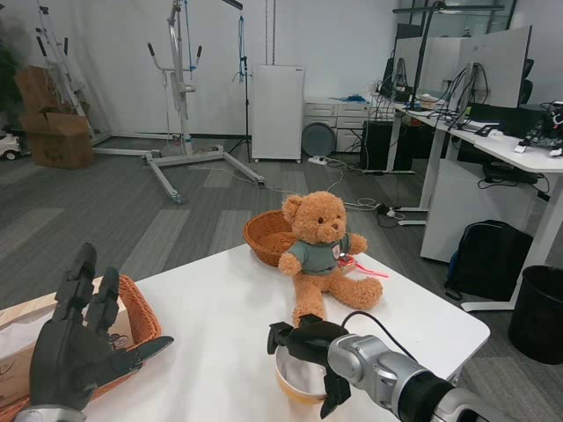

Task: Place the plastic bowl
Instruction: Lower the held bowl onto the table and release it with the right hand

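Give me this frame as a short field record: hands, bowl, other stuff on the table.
right hand: fingers over the rim of the bowl, holding it near the table's front edge
left hand: raised at the left, fingers spread, holding nothing
bowl: light plastic, upright, on or just above the table; contact not clear
teddy bear: sits at the far side of the table, facing the robot
far basket: wicker, behind the bear, touching it
near basket: wicker, at the table's left edge, behind the left hand

Teddy bear (323, 251) just beyond bowl (297, 380)
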Motion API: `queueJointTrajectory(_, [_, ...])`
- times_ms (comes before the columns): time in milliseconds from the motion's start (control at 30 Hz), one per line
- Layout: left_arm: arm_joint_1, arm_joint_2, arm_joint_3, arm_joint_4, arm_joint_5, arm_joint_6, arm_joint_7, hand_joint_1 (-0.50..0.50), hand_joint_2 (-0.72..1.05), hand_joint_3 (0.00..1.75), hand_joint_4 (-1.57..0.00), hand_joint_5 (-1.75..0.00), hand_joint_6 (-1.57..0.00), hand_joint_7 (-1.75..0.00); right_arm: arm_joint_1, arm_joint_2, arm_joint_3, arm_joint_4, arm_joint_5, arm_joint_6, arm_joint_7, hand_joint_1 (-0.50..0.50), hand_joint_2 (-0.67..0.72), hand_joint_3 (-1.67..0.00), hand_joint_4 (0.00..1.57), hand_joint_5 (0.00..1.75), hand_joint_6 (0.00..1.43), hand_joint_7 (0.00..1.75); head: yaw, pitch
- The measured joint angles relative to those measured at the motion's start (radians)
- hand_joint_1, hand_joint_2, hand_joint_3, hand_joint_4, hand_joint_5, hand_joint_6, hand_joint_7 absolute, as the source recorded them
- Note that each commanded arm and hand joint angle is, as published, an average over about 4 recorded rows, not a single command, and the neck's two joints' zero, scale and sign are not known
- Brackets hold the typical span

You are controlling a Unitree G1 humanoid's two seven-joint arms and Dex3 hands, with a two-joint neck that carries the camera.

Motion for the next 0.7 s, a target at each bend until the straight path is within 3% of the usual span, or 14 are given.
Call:
queueJointTrajectory(300, [0.0,0.0,-0.001,0.004,-0.001,0.0,0.0,-0.5,0.29,0.0,0.0,0.0,0.0,0.0,-0.048,0.026,0.02,0.142,-0.039,-0.019,-0.07,-0.46,-0.6,-1.59,0.6,1.65,0.59,1.71,0.0,-0.004])
queueJointTrajectory(567, [-0.001,-0.001,-0.003,0.008,-0.001,0.0,0.0,-0.5,0.25,0.0,0.0,0.0,0.0,0.0,-0.071,0.044,0.095,0.236,-0.042,-0.02,-0.104,-0.46,-0.6,-1.59,0.59,1.62,0.57,1.68,0.0,-0.004])
queueJointTrajectory(700, [-0.001,-0.002,-0.004,0.009,-0.001,0.0,0.0,-0.5,0.25,0.0,0.0,0.0,0.0,0.0,-0.079,0.058,0.122,0.271,-0.042,-0.02,-0.116,-0.46,-0.6,-1.59,0.41,1.5,0.34,1.54,0.0,-0.004])
